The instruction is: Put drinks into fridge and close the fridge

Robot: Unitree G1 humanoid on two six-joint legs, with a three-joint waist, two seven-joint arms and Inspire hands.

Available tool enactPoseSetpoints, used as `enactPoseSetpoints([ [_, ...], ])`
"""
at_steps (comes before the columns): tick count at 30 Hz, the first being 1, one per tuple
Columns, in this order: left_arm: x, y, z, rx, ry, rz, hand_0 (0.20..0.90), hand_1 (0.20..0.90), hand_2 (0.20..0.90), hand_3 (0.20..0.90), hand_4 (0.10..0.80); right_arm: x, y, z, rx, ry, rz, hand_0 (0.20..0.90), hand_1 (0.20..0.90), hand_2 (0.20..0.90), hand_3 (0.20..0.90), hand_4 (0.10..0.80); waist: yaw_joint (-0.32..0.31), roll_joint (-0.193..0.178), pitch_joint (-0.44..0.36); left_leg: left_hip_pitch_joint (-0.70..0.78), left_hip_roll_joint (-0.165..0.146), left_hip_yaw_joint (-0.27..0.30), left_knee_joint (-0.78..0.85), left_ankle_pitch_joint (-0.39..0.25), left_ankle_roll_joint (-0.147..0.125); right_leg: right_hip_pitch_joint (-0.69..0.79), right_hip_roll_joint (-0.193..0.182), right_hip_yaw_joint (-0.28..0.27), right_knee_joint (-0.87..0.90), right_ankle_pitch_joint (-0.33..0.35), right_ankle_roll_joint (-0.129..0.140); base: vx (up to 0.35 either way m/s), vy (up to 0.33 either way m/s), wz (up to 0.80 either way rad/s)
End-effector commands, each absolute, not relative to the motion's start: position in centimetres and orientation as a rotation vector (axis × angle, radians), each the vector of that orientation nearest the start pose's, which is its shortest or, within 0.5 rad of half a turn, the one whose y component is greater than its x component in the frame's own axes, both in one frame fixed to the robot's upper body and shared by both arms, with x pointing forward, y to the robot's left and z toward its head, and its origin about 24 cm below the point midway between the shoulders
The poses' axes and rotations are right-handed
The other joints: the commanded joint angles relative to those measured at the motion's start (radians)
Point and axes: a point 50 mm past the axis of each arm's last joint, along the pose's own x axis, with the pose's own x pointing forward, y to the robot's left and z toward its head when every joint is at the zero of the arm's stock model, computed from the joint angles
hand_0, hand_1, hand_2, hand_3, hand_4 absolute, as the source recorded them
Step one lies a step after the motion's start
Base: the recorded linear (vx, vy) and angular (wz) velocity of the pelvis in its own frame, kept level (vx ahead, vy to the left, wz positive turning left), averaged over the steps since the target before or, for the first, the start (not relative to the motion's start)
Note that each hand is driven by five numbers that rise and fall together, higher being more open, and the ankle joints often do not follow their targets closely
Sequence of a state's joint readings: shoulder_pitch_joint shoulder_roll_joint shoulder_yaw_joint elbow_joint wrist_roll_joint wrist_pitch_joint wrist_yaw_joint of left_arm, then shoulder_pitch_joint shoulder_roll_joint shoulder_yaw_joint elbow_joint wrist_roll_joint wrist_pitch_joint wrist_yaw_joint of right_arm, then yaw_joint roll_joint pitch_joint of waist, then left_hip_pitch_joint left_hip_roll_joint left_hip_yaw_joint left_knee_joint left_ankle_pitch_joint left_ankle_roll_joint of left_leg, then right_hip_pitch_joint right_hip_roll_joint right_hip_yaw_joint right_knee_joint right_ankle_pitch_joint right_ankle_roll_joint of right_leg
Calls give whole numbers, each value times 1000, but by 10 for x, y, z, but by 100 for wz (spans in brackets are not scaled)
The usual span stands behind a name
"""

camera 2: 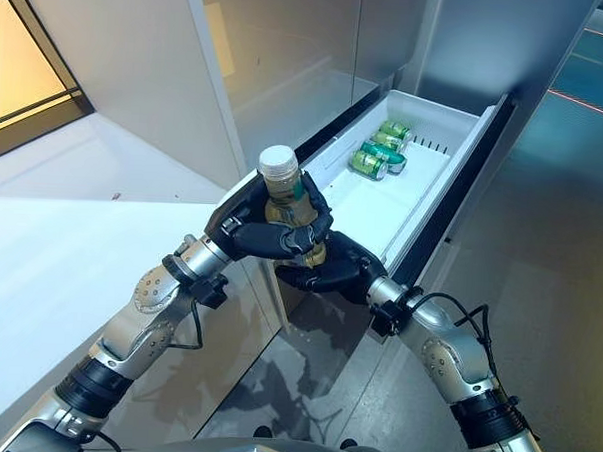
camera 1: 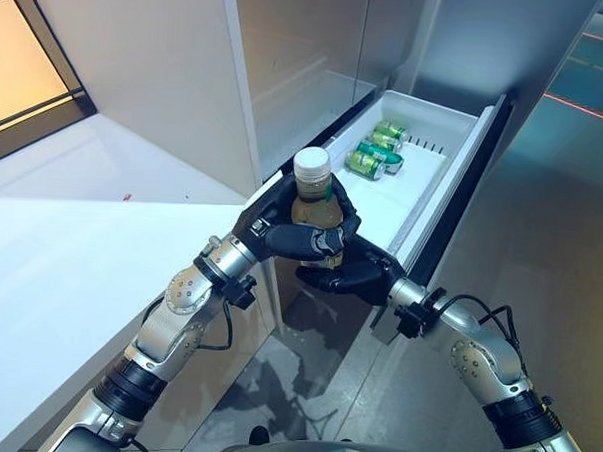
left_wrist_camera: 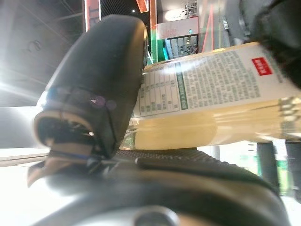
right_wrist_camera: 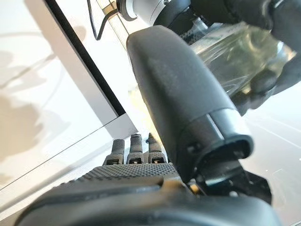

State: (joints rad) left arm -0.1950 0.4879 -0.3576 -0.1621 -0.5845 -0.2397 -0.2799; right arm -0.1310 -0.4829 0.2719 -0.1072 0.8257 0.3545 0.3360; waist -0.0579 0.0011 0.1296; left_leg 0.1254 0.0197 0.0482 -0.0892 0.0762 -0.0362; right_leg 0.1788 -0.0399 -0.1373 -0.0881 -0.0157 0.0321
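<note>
The tea bottle (camera 1: 315, 209), a clear plastic one with a white screw cap and a printed label over pale amber liquid, stands upright in the air just at the near end of the open fridge drawer (camera 1: 439, 177), held between both hands. The left hand (camera 1: 281, 225) is curled round its body from the robot's left, fingers wrapped across the label; the right hand (camera 1: 344, 273) sits under and against the lower part, its thumb pressed to the bottle's side in the right wrist view, though how far its fingers close on the bottle I cannot tell. It looks nearly full, so likely fairly heavy for its size, with a smooth wall that may slip and give a little under squeeze. The labelled mid-body seems the safest place to grip, below the narrower neck. Four green cans (camera 1: 377, 149) lie at the drawer's far end, leaving bare white floor nearer the bottle for setting it down.
</note>
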Motion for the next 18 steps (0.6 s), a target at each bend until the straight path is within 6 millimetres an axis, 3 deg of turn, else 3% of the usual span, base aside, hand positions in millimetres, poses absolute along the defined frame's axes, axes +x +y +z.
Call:
enactPoseSetpoints([
  [1,249,116,191,-128,-796,-741,300,300,300,200,100,259,-120,121,432,-5,840,900,900,900,900,800,4,-14,-63,34,-61,44,2,-124,57,-59,51,6,82,-43,31,0,0,0],
  [5,250,117,191,-115,-789,-731,300,300,300,200,100,259,-120,122,409,-12,854,900,900,900,900,800,4,-15,-64,35,-60,49,4,-124,56,-59,51,2,84,-43,30,0,0,0],
  [18,260,106,176,-168,-629,-798,300,300,300,200,100,262,-109,137,81,-57,1016,900,900,900,900,800,10,-21,-64,34,-68,32,8,-123,60,-57,56,12,83,-42,26,-3,-1,1],
])
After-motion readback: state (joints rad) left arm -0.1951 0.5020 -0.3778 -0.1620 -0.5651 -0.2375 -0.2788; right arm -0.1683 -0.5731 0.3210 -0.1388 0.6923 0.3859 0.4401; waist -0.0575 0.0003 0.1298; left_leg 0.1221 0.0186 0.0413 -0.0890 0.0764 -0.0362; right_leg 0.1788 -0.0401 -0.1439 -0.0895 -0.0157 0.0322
